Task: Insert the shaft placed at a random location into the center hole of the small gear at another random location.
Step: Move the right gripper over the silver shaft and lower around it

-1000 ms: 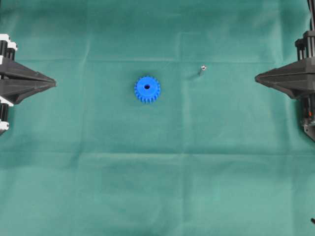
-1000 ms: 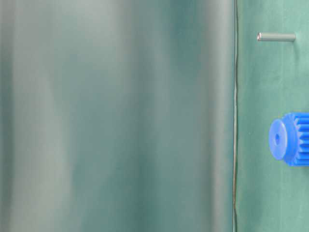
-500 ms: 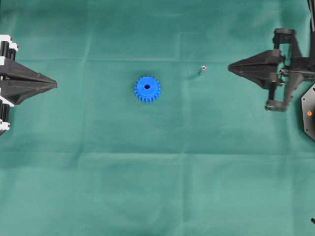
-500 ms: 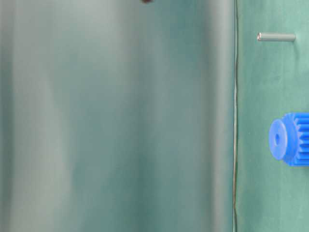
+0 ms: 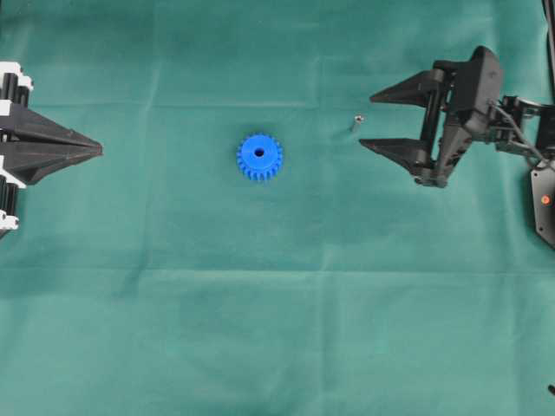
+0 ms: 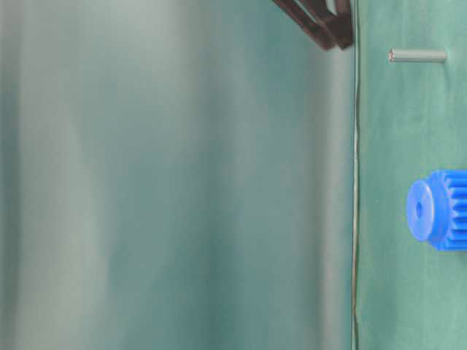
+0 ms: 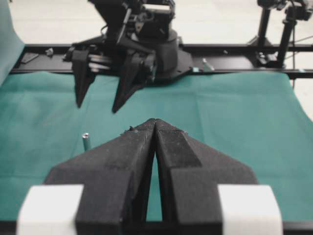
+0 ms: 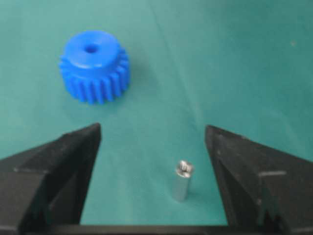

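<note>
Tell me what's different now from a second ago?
The right gripper swung in from the right edge toward the shaft, and its fingers spread wide open, though they hold nothing yet. The shaft is upright between them in the right wrist view, untouched. The small gear, the shaft and the shut left gripper stayed where they were.

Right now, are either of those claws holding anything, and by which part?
Nothing is held. The right gripper is open with the shaft standing free between its fingers; the left gripper is shut on nothing.
</note>
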